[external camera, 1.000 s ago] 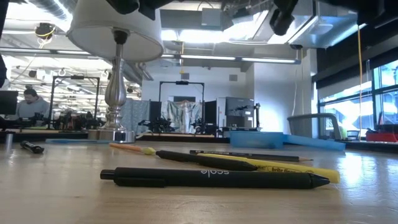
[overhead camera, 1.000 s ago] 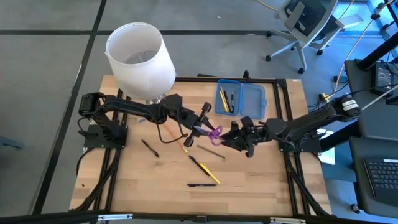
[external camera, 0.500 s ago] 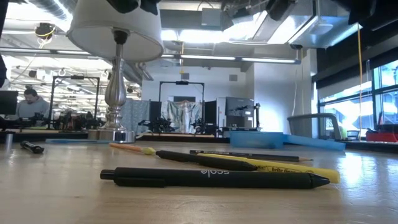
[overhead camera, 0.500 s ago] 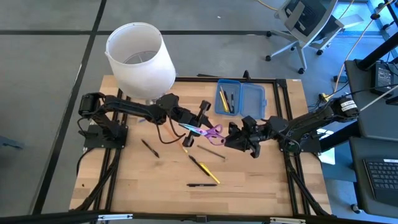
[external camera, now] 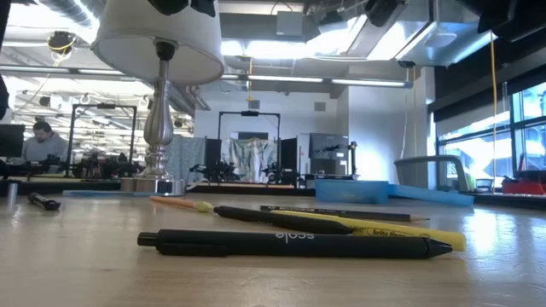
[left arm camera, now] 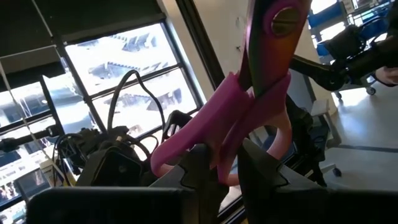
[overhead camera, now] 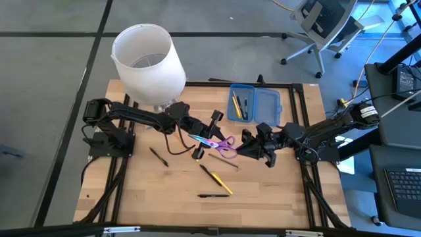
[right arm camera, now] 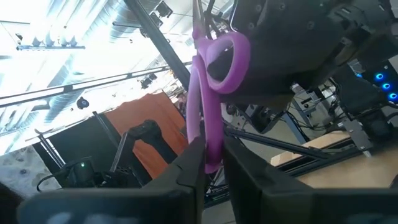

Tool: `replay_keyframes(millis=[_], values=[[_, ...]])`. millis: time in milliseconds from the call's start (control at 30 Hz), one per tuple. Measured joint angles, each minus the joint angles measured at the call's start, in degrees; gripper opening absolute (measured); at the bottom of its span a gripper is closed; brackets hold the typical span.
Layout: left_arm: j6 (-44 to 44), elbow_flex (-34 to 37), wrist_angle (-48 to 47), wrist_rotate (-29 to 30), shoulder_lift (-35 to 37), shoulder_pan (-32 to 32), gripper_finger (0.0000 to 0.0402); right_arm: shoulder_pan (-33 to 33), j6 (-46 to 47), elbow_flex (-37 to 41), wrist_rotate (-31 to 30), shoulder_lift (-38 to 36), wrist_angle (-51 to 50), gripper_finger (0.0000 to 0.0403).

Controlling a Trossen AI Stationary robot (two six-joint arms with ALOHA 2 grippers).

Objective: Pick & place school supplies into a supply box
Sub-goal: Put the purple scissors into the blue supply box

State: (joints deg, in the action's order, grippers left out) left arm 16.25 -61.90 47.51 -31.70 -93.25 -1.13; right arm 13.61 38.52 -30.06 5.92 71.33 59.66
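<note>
Overhead, the purple scissors [overhead camera: 220, 143] hang below the blue pencil case [overhead camera: 254, 104], left gripper [overhead camera: 205, 137] clamped on the handles and right gripper [overhead camera: 242, 146] now closed on a handle, having stood wider before. The case holds a few pens; at least six lie loose. Low view: black pen [external camera: 290, 245] nearest.

A white lampshade [overhead camera: 147, 64] stands at the table's [overhead camera: 131, 191] far left corner. An office chair [overhead camera: 323, 26] sits on the floor beyond the table.
</note>
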Motion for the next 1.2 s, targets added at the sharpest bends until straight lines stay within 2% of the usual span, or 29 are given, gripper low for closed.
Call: replay_keyframes(millis=[200,833,1200], values=[[0.0,0.0,0.3,-0.5,0.0,0.0,0.0054,0.0,0.2,0.0,-0.1,-0.1,0.0,0.0027],[1.9,0.0,-0.1,2.3,0.0,-0.1,0.0054,0.0,0.2,0.0,-0.3,-0.1,-0.3,0.0109],[3.0,0.0,-1.5,3.8,0.0,-0.1,0.0054,-1.1,-1.3,0.0,-0.2,0.0,-0.4,0.0106]])
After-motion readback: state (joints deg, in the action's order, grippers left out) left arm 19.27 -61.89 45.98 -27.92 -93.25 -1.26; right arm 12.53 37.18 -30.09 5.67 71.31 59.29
